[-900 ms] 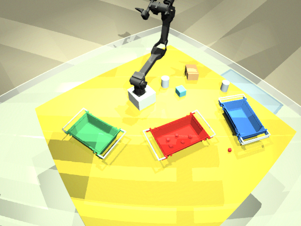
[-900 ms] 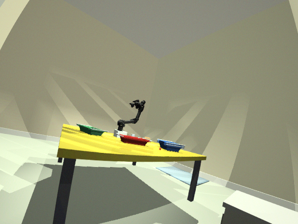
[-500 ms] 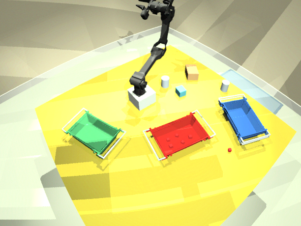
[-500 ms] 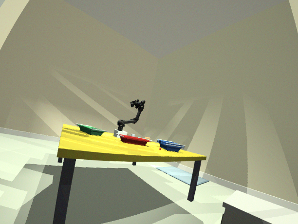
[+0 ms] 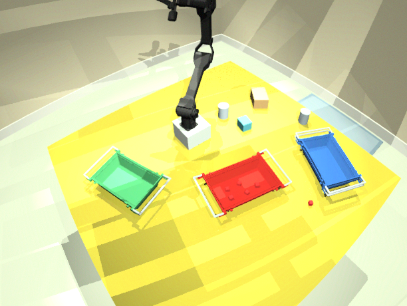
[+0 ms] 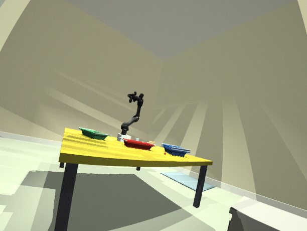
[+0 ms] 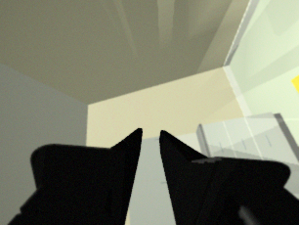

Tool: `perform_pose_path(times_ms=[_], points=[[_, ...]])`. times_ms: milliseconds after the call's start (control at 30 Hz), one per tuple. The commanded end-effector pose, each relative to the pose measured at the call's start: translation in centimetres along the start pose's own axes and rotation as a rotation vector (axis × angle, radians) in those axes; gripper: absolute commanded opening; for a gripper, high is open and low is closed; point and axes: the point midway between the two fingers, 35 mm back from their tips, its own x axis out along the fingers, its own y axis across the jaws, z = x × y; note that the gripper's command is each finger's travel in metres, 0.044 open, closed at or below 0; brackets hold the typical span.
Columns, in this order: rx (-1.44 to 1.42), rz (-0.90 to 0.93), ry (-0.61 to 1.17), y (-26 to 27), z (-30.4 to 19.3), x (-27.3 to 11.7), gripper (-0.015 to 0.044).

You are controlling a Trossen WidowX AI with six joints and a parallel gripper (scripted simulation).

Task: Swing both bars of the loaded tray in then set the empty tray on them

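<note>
Wrist view: my pincer (image 7: 150, 133) stands nearly closed, a narrow gap between its tips.
I grip nothing; the loaded red tray (image 5: 244, 183) (image 6: 139, 144) sits on the table (image 5: 233, 239) (image 6: 135, 160), well below me.
</note>
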Motion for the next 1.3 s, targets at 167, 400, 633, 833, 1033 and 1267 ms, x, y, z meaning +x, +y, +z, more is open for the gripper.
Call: perform_pose_path(times_ms=[167,400,633,833,1033,1267], points=[[-0.333,-0.090,0.323,-4.0,-12.2,2.8,0.0083],[-0.558,-0.152,0.595,-8.8,-21.7,2.0,0.0083],[-0.784,-0.190,0.907,-14.8,-30.5,-2.1,0.0083],[-0.885,-0.210,1.174,-19.7,-36.3,-8.0,0.0083],[-1.052,-0.217,1.427,-25.1,-39.6,-14.9,0.0083],[-1.216,-0.214,1.698,-30.6,-40.6,-23.1,0.0083]])
